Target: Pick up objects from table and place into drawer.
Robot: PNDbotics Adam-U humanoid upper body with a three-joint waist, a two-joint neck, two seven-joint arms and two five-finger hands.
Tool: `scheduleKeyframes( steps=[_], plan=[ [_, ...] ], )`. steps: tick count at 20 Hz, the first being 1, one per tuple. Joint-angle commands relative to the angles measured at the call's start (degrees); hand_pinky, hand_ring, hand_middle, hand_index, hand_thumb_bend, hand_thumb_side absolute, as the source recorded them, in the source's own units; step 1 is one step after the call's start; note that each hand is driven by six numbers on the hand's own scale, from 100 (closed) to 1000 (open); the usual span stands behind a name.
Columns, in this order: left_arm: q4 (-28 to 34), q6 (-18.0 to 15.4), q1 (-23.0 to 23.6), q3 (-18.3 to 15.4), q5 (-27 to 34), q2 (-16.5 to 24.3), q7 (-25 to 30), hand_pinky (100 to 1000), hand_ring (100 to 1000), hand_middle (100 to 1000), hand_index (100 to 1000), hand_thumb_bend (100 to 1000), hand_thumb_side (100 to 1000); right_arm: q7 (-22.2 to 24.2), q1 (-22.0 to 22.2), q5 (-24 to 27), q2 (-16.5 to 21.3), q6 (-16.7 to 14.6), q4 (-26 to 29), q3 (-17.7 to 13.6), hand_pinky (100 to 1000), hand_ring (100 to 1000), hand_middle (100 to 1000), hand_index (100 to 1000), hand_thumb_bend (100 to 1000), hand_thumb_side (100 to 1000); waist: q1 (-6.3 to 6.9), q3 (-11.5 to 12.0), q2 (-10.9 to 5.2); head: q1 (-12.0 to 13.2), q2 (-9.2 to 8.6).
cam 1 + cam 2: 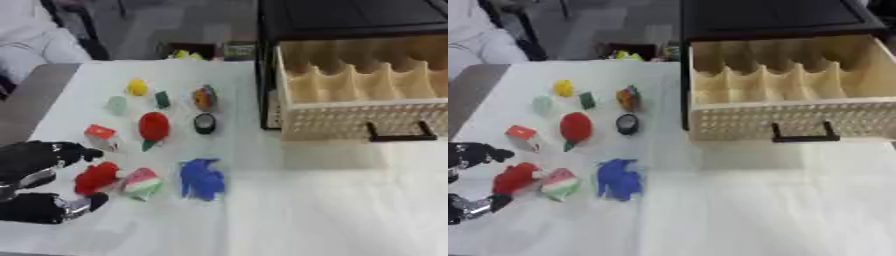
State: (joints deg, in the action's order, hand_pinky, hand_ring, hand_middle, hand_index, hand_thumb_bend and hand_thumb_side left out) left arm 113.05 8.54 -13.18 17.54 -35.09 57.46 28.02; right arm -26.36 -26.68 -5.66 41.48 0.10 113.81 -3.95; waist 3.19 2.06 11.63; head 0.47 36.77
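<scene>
My left hand [35, 182] sits at the lower left of the table, fingers and thumb spread on either side of a small red object [94, 177] without closing on it. Right beside that lies a pink, white and green wedge [140, 183], then a blue toy [201, 178]. Further up are a red and white box [101, 136], a red strawberry shape [154, 127], a black round piece [204, 123], a multicoloured ball [204, 98], a small green block [162, 99], a pale green piece [116, 104] and a yellow piece [136, 87]. The cream drawer [350, 117] stands pulled out at the upper right. My right hand is out of sight.
The drawer belongs to a black cabinet [350, 20] and has wavy dividers and a black handle [401, 136]. White cloth [332, 200] covers the table. The table's left edge [35, 95] runs near my left arm. A person in white sits at the far left.
</scene>
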Motion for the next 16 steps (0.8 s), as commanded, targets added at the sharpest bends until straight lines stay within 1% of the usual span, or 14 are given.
scheduleKeyframes(
  steps=[1,6,8,12,16],
  plan=[
    [-0.9,1.4,-1.2,-0.2,0.4,2.0,-1.1,686,822,816,1000,391,1000,0.2,-0.5,0.2,0.9,0.0,0.8,-1.0,254,408,394,752,453,736,-0.19,-0.1,-0.66,0.3,-0.75],
    [-4.1,2.4,-2.4,0.3,-0.2,1.3,-2.6,692,832,818,1000,392,1000,0.3,-0.6,0.3,0.6,0.1,0.8,-1.1,252,407,394,753,451,736,-0.31,-0.4,-0.43,0.4,-1.12],
    [-5.5,2.5,-2.9,0.6,-0.5,1.0,-2.9,694,840,842,1000,401,1000,0.5,-0.9,0.3,0.4,0.3,0.8,-1.0,249,406,393,753,451,736,-0.37,-0.5,-0.29,0.5,-1.27],
    [-7.9,1.9,-3.8,1.4,-1.3,0.4,-2.5,705,852,865,1000,434,1000,0.8,-1.3,0.4,0.1,0.6,0.8,-1.0,246,405,393,752,443,734,-0.49,-0.7,0.10,0.6,-1.68],
    [-9.5,1.0,-4.4,1.6,-1.9,-0.1,-1.8,706,853,859,1000,471,1000,0.9,-1.3,0.5,-0.1,0.7,0.8,-1.1,241,404,393,751,443,734,-0.62,-0.8,0.43,0.9,-1.90]
  ],
)
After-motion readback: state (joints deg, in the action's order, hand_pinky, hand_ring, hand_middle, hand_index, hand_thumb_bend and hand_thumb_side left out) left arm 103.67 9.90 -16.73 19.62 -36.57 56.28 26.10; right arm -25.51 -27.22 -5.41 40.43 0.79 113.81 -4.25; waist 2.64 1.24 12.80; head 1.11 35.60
